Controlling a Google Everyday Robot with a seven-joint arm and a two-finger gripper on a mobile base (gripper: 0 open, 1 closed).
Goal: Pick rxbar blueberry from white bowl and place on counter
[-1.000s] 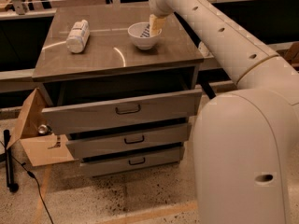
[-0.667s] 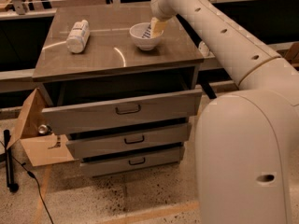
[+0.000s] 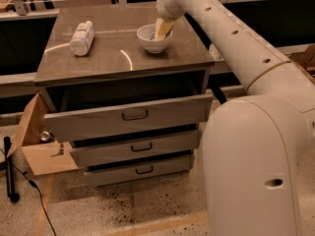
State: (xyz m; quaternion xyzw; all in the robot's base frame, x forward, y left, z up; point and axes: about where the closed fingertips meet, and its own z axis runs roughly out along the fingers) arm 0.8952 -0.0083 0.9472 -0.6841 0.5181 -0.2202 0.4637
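The white bowl stands on the counter, at its back right. My gripper reaches down from the upper right and its tan tip is inside the bowl, against the right side. The rxbar blueberry shows inside the bowl, just left of the gripper's tip. My white arm runs from the lower right up across the counter's right edge.
A white bottle with a pale label lies on its side at the counter's back left. The top drawer is pulled out. An open cardboard box sits on the floor at the left, beside a black cable.
The gripper has sunk a little lower into the bowl. The bowl has shifted slightly to the right; the bottle has not moved.
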